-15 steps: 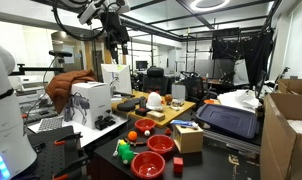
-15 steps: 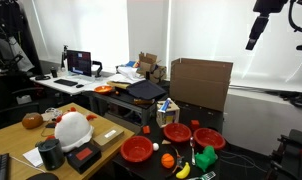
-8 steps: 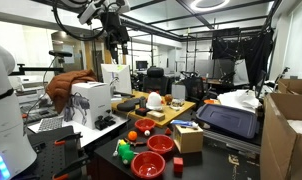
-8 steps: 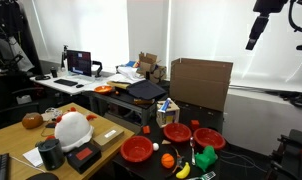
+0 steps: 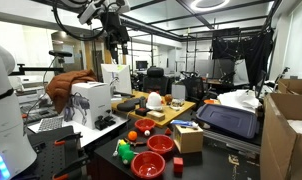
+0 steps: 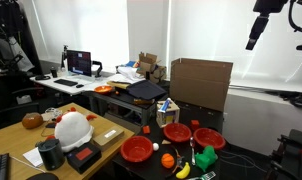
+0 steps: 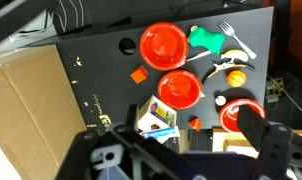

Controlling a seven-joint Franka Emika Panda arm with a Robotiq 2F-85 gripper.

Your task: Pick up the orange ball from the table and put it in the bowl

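So the arm is parked way up high, with the gripper [image 5: 117, 42] hanging well above the table [image 7: 96, 60] in both exterior views and nowhere near any of the stuff on it. In the wrist view its two fingers sit wide apart at the bottom of the picture with nothing between them, so the jaws are spread and it's carrying nothing. The orange ball [image 7: 237, 76] is sitting on the dark tabletop close to the edge, not in any bowl. It's just beside a yellow thing [image 7: 234, 56], and a green object [image 7: 204, 40] lies a bit past that, with a white fork [image 7: 227, 30] next to it. There are three red bowls on the table. The near red bowl [image 7: 241, 115] is the closest one to the ball, and the gripper body partly covers it in the wrist view. The middle red bowl [image 7: 179, 88] is a little further off, and the big red bowl [image 7: 163, 45], which looks the widest from above, sits up by the green object. All three look empty. In an exterior view the ball [image 6: 168, 160] shows up as a small orange dot between the near bowl [image 6: 138, 149] and the green object [image 6: 203, 157]. A cardboard box [image 7: 26, 100] fills the left side of the wrist view.
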